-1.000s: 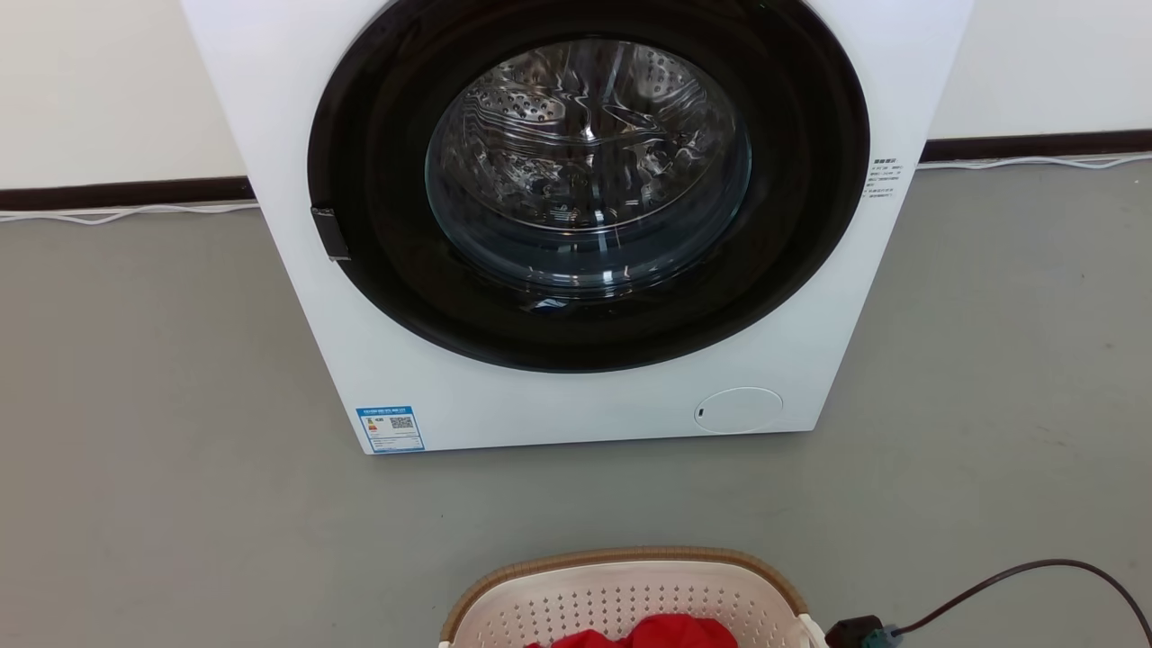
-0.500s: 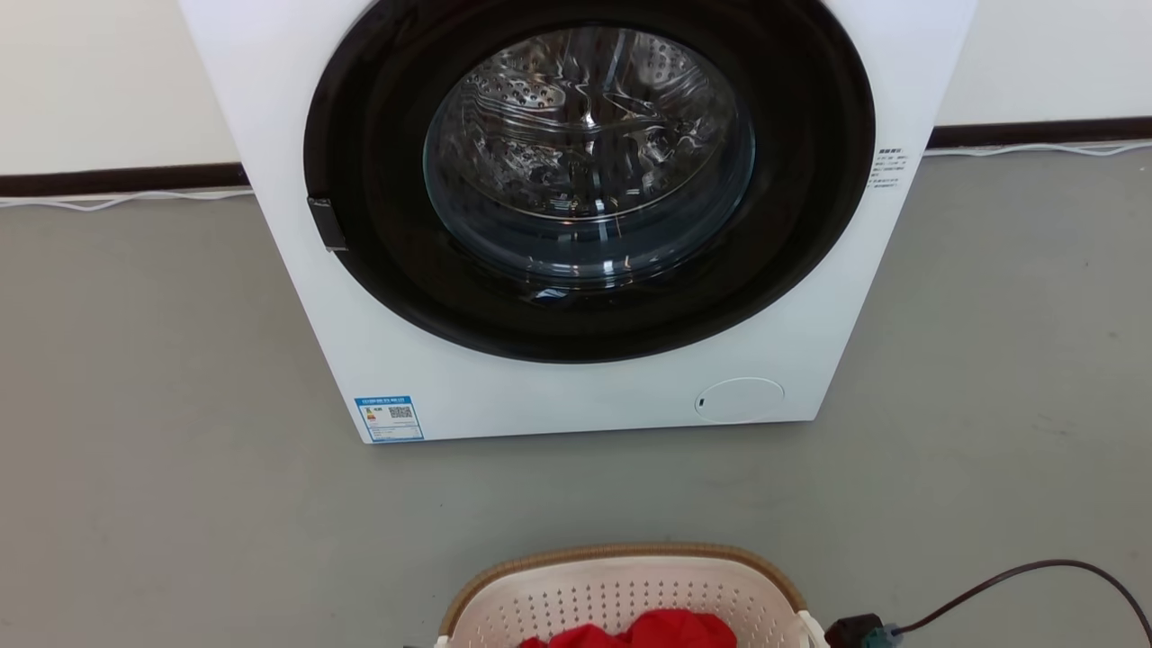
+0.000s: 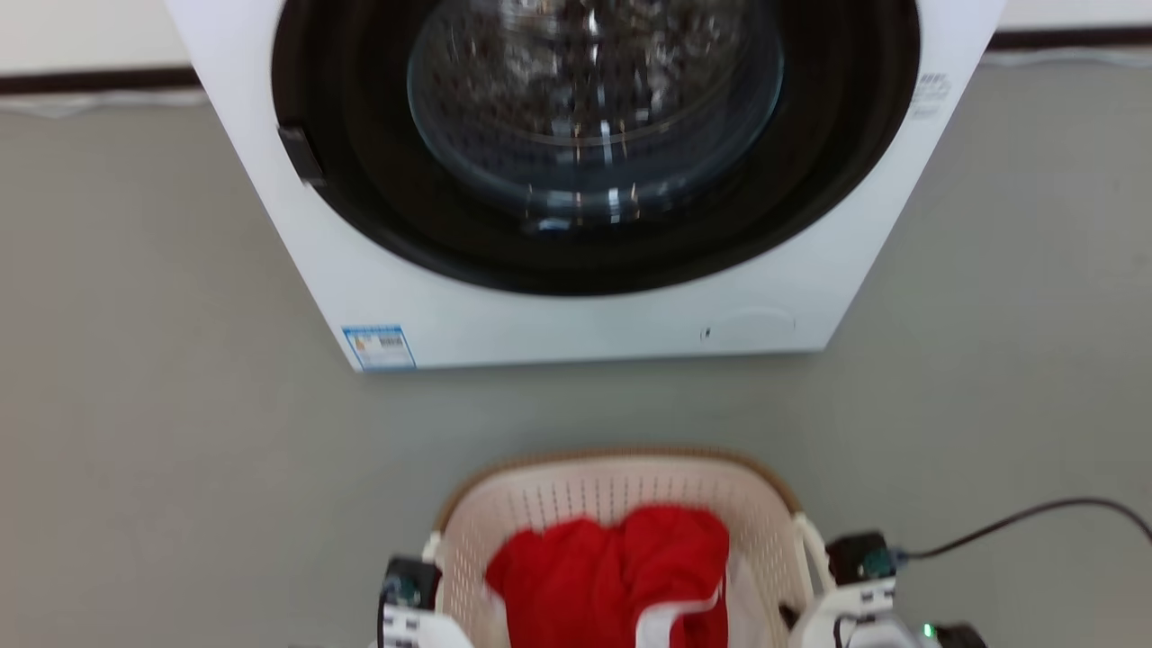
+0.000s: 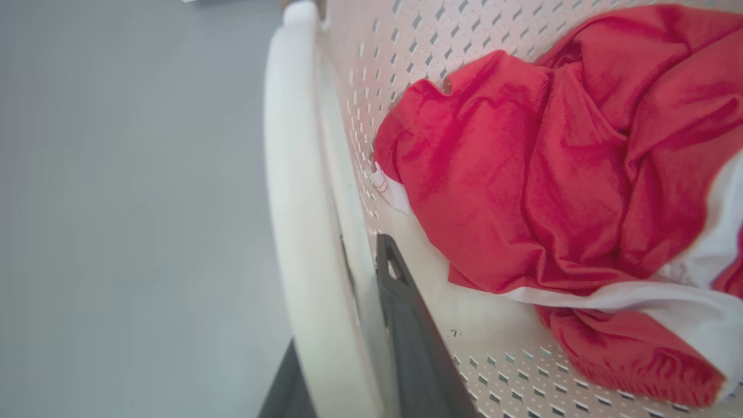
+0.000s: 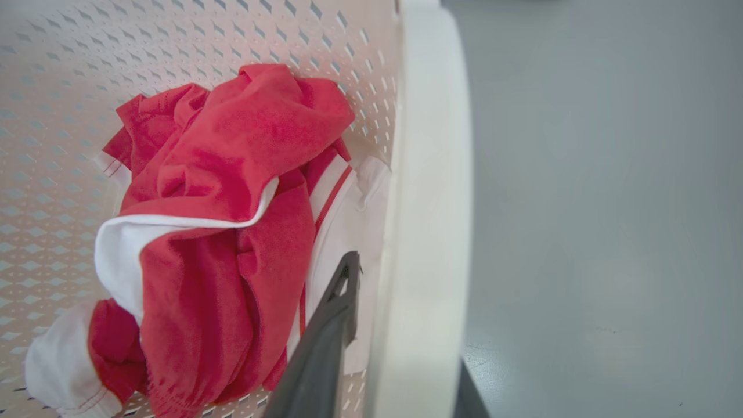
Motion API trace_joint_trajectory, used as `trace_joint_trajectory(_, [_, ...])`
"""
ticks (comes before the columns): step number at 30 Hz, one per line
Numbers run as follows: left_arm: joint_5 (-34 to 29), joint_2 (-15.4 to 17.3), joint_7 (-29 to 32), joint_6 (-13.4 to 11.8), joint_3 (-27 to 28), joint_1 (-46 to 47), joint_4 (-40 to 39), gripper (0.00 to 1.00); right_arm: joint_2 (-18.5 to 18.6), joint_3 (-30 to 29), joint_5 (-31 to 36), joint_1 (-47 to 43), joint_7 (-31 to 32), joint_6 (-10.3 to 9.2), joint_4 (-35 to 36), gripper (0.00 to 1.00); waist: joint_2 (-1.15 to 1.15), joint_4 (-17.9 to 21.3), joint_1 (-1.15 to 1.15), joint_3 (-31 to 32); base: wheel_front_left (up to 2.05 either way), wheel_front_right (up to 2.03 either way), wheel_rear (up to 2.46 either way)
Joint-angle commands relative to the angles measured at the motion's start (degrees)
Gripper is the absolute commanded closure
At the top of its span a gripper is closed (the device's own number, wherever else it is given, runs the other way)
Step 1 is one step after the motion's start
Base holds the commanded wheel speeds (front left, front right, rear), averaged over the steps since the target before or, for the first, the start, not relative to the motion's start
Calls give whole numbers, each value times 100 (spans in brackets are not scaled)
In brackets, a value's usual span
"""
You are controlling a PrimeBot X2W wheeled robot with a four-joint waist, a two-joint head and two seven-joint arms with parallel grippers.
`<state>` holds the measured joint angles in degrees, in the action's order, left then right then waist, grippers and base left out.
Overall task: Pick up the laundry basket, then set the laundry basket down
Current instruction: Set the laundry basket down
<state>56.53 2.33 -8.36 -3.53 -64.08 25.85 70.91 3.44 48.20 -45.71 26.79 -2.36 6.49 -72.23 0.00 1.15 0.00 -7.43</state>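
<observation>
The cream perforated laundry basket (image 3: 621, 490) with its brown rim sits low in the head view, holding red and white clothes (image 3: 612, 576). My left gripper (image 3: 421, 601) is at its left side and my right gripper (image 3: 832, 594) at its right side. In the left wrist view my left gripper (image 4: 348, 290) straddles the white loop handle (image 4: 296, 191), one dark finger (image 4: 406, 325) inside the basket and the other outside. My right gripper (image 5: 406, 302) clamps the other white handle (image 5: 432, 174) the same way. I cannot tell whether the basket rests on the floor.
A large white washing machine (image 3: 576, 324) with a dark round door (image 3: 594, 135) stands right behind the basket on the grey floor (image 3: 162, 432). A dark cable (image 3: 1017, 517) runs from my right wrist across the floor to the right.
The head camera has tipped down: the washing machine slid up the picture, more of the basket shows, and both wrists came into view beside it.
</observation>
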Motion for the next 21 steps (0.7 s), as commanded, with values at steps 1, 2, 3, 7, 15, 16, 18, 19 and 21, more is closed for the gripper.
trace_joint_trajectory(1, [-62,63,-70,42,46,331,10,100,-57,88,37,294,-224,100,96,100,0,-5,0,-359,0,0,0])
trace_joint_trajectory(2, [-61,69,-100,43,60,417,26,100,-57,78,43,367,-274,100,82,100,0,-3,0,-466,0,0,0])
trace_joint_trajectory(3, [-61,69,-100,43,60,417,26,100,-57,78,43,367,-274,100,82,100,0,-3,0,-466,0,0,0])
trace_joint_trajectory(7, [-60,85,-258,29,129,845,86,100,-57,22,107,742,-533,100,-9,100,0,-16,0,-993,0,0,0])
trace_joint_trajectory(15, [-29,85,-517,28,303,1577,112,100,-57,-121,237,1408,-857,100,-121,100,0,-34,0,-1891,0,0,0])
trace_joint_trajectory(16, [-30,92,-540,30,324,1674,113,100,-57,-141,261,1506,-887,100,-130,100,0,-32,0,-2013,0,0,0])
trace_joint_trajectory(18, [-35,109,-580,29,370,1873,114,100,-57,-183,314,1713,-942,100,-143,100,0,-30,0,-2261,0,0,0])
trace_joint_trajectory(19, [-43,120,-597,24,390,1973,113,100,-57,-201,349,1820,-972,100,-149,100,0,-28,0,-2383,0,0,0])
trace_joint_trajectory(21, [-60,156,-625,11,435,2171,105,100,-57,-241,416,2027,-1029,100,-156,100,0,-24,0,-2628,0,0,0])
